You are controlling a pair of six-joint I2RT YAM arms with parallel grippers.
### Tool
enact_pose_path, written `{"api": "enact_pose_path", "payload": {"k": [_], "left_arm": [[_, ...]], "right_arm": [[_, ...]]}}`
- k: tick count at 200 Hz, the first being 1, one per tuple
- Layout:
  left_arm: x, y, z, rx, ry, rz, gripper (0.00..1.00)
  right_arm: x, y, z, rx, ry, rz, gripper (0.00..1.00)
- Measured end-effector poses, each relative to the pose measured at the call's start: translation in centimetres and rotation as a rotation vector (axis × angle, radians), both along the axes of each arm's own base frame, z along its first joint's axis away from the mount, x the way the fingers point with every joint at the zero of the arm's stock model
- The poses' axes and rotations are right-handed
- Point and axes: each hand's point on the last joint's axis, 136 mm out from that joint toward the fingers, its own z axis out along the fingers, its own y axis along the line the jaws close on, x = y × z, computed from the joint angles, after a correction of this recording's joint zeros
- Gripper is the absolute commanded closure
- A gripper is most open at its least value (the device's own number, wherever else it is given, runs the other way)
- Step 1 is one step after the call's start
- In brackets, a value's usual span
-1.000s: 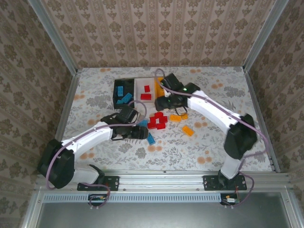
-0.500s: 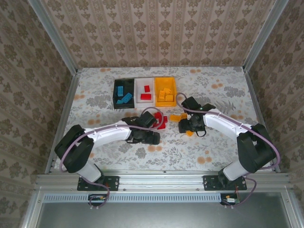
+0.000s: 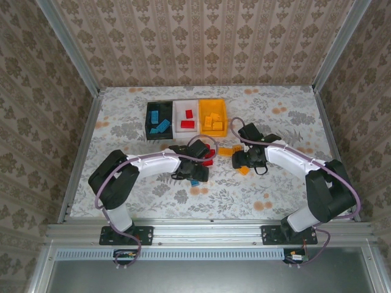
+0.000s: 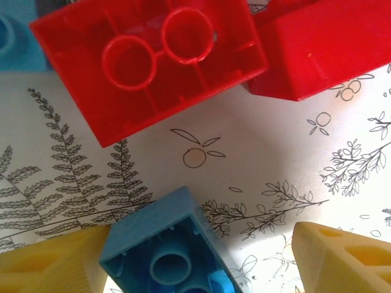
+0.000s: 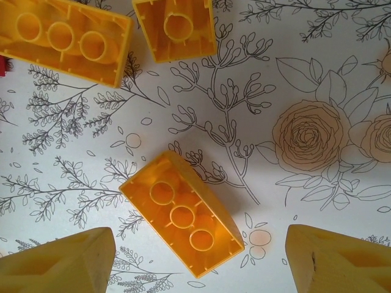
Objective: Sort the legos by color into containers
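White table cover printed with grey-brown foliage and small orange blossoms, lying flat across centre of top view. Beige damask-stripe wallpaper at top, left and right. Bare aluminium posts slanting in from upper left and upper right corners. Slotted aluminium rail along near edge of cover, low in frame. Dark grey panel below rail. Close up in wrist views: fern fronds at left, rose outline at right.

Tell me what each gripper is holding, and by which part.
Nothing. Both are open: left gripper over a blue brick, right gripper over an orange-yellow brick.
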Motion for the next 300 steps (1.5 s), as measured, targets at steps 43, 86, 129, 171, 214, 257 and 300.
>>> {"api": "enact_pose_path", "payload": {"k": [43, 86, 129, 171, 214, 257, 300], "left_arm": [[0.1, 0.6, -0.1, 0.029, -0.006, -0.002, 0.51], [0.2, 1.2, -0.3, 0.037, -0.009, -0.006, 0.61], [-0.3, 2.7, 0.8, 0.022, -0.009, 0.001, 0.62], [2.7, 6.5, 6.4, -0.053, -0.11, 0.082, 0.62], [8.4, 13.2, 13.4, -0.068, -0.244, 0.213, 0.61], [15.3, 17.3, 17.8, -0.057, -0.335, 0.266, 0.61], [21.8, 18.3, 14.6, -0.015, -0.261, 0.255, 0.6]], "right_arm": [[-0.1, 0.3, -2.2, -0.01, 0.056, 0.008, 0.27], [-0.3, 0.4, -3.7, -0.019, 0.1, 0.01, 0.27], [-0.2, 0.6, -4.0, -0.009, 0.102, 0.012, 0.28], [-0.2, 0.6, -4.2, -0.008, 0.106, 0.012, 0.29], [-0.2, 0.9, -4.2, 0.007, 0.112, 0.013, 0.32], [-0.3, 1.1, -4.5, 0.016, 0.107, 0.01, 0.34], [-0.3, 0.8, -4.6, 0.002, 0.085, -0.008, 0.46]]}}
